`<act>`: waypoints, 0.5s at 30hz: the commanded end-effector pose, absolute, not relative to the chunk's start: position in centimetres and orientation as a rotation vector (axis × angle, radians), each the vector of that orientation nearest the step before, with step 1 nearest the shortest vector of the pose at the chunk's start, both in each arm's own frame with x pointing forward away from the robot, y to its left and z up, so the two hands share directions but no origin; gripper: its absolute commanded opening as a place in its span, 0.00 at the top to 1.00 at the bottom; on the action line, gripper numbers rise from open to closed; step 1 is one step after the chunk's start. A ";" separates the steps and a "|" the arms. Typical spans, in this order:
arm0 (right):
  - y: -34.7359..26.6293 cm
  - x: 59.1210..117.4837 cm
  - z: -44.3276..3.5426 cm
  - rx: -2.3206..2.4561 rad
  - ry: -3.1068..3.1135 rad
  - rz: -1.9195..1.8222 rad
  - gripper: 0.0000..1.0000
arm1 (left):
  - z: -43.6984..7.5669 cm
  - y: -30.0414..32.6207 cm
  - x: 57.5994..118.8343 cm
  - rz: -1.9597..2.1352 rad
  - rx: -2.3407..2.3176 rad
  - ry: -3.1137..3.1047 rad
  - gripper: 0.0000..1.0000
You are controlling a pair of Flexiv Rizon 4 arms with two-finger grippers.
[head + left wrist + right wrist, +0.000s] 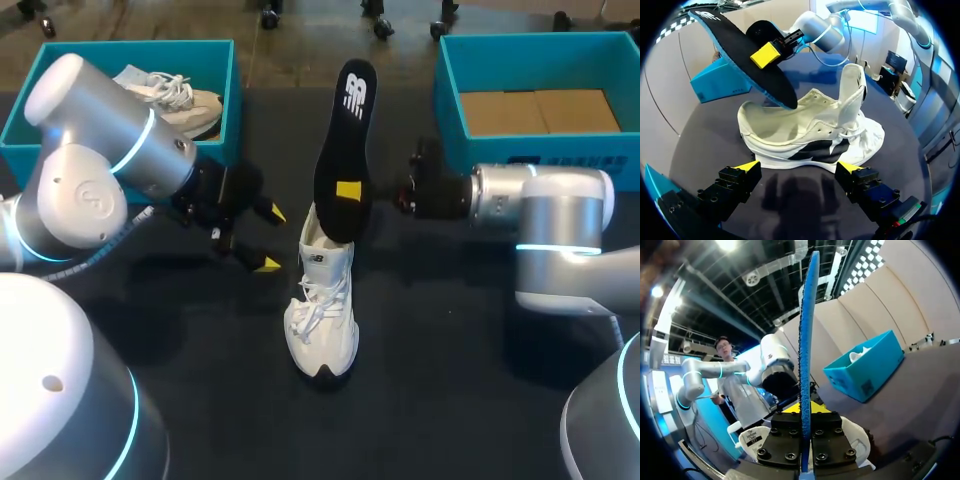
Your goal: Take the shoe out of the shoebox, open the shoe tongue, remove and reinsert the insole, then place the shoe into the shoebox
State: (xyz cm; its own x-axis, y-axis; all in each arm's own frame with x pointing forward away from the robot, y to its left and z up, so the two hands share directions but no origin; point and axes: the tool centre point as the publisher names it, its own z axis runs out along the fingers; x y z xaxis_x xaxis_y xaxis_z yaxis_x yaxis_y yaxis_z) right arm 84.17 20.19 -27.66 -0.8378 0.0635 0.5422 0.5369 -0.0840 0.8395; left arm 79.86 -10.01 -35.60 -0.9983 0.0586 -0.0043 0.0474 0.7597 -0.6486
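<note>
A: Black insole, where is it?
B: Clamped in the right gripper, lower end just above the white sneaker on the dark table.
A: And the left gripper?
B: Fingers spread wide, holding nothing, just beside the sneaker.

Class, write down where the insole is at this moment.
In the head view, the insole is held over the middle of the table by the right gripper, with its lower end at the opening of the shoe.
</note>
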 end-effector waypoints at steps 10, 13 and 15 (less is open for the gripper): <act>20.9 85.0 -26.7 -0.624 -1.880 -1.973 1.00 | -35.8 -10.5 80.0 1.076 -0.081 -2.921 0.00; 21.0 85.4 -26.7 -0.613 -1.882 -1.971 1.00 | -35.9 -10.5 80.0 1.077 -0.074 -2.918 0.00; 21.3 85.8 -26.8 -0.596 -1.885 -1.970 1.00 | -35.9 -10.5 80.0 1.078 -0.067 -2.916 0.00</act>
State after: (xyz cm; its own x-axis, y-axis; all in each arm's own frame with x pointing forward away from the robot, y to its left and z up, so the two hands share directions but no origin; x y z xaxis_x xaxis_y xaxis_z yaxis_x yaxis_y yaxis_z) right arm 85.06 20.85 -26.48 -0.8501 0.0512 0.5241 0.5211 -0.0612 0.8513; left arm 79.87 -10.39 -35.72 -0.9986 0.0508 0.0142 0.0293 0.7575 -0.6522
